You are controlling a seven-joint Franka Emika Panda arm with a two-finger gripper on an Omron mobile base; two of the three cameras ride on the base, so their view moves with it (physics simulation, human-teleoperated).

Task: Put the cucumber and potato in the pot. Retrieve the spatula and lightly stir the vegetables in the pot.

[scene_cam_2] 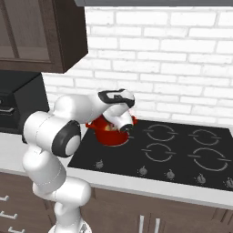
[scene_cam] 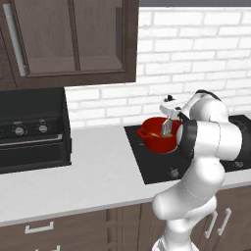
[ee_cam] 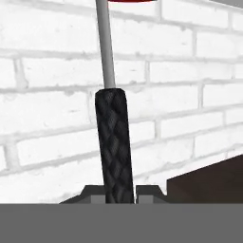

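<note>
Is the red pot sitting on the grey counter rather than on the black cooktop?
No. In the left base view the pot stands on the black cooktop, right of the grey counter.

The pot [scene_cam: 158, 136] stands on the cooktop [scene_cam_2: 182, 154] at its rear left corner, near the wall. The cooktop lies in the counter [scene_cam: 88, 166]. A toaster oven sits at the counter's left end.

Bare counter [scene_cam: 98, 162] left of the pot [scene_cam: 158, 138]; brick wall [scene_cam: 196, 59] close behind, cabinet [scene_cam: 73, 39] overhead.
</note>
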